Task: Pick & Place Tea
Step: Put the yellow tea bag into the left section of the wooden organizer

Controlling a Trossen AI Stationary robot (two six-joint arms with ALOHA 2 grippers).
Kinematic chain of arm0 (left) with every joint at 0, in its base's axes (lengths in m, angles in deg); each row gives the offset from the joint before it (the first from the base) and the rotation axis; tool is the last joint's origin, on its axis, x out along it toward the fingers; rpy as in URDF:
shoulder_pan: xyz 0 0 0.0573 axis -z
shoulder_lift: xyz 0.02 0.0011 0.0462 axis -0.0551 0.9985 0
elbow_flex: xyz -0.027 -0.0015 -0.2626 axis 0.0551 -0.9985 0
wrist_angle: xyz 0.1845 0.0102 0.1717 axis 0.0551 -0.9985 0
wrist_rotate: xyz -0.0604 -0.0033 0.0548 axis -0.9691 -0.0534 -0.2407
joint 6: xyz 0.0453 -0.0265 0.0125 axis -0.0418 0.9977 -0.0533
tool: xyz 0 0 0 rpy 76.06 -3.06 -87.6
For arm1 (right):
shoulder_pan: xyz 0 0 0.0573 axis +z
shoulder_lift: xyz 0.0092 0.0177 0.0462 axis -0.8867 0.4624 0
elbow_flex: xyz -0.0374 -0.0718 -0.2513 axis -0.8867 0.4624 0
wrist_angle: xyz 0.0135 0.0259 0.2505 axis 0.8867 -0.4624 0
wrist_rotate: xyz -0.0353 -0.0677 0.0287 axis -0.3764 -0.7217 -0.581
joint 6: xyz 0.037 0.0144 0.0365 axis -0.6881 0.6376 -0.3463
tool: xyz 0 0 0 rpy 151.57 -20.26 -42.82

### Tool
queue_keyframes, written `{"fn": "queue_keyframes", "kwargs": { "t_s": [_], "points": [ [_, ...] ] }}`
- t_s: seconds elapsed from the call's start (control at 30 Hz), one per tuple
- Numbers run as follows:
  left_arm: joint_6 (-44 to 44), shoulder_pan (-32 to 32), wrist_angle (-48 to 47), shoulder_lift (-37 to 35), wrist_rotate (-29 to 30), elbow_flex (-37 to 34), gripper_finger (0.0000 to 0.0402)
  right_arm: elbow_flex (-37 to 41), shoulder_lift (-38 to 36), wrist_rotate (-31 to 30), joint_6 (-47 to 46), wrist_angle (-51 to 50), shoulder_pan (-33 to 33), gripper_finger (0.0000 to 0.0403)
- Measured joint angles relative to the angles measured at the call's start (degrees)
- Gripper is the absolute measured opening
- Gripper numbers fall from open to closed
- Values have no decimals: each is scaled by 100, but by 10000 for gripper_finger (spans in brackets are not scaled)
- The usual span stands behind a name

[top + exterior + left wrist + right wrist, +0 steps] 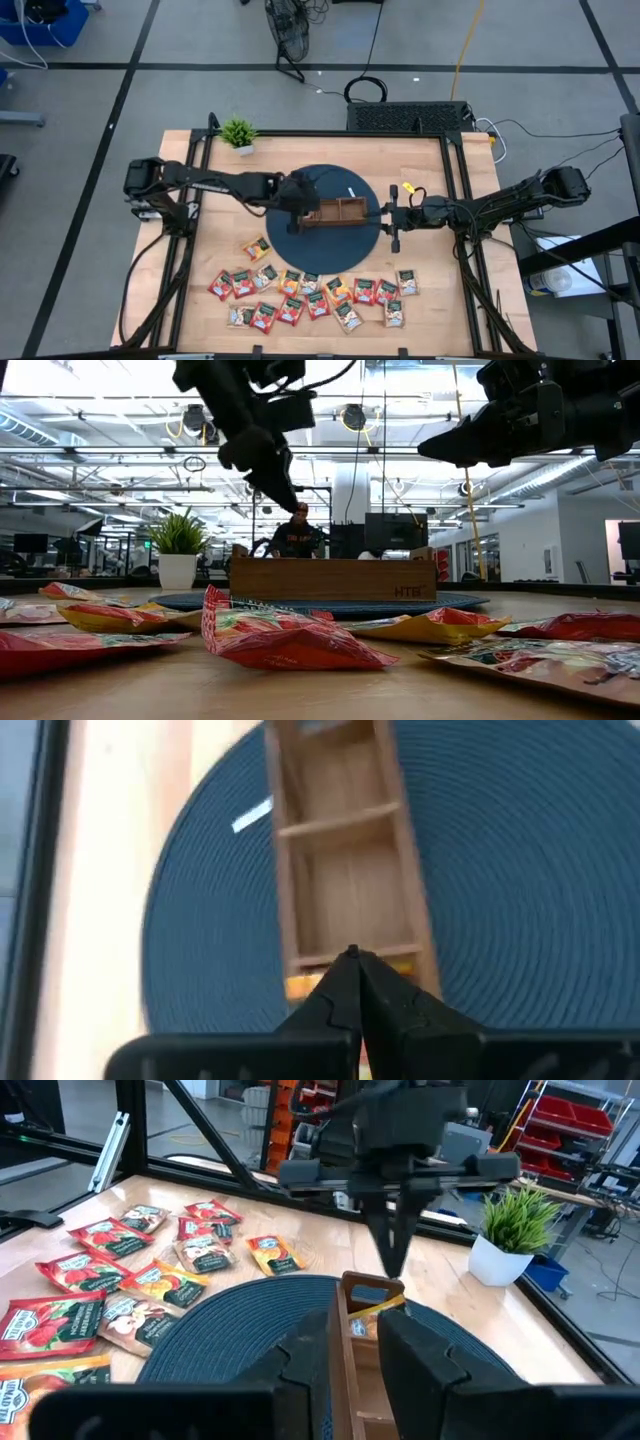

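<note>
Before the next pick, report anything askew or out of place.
An orange tea sachet sits tilted in the end compartment of the brown wooden tray, propped on its wall rather than flat, below the shut left gripper. A small white strip lies loose on the round blue mat.

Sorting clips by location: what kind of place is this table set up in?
Probably an open office or lab workspace: exposed ceiling ducts and strip lights, a person at a monitor behind the table, red storage bins on shelving, cables across the bare grey floor.

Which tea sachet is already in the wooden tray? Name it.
The orange sachet in the tray's end compartment, under the shut left gripper; all the others lie loose on the table.
</note>
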Motion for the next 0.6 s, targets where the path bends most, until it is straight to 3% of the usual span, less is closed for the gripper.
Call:
{"fn": "queue_keyframes", "kwargs": {
  "t_s": [0.1, 0.6],
  "points": [
    [96, -58, -473, 156, -256, 249, 2, 0, -11, 2, 2, -45, 0, 75],
    [79, -174, -477, 1076, -718, 319, 1, 0, -29, 11, 173, 92, 0, 75]
  ]
}}
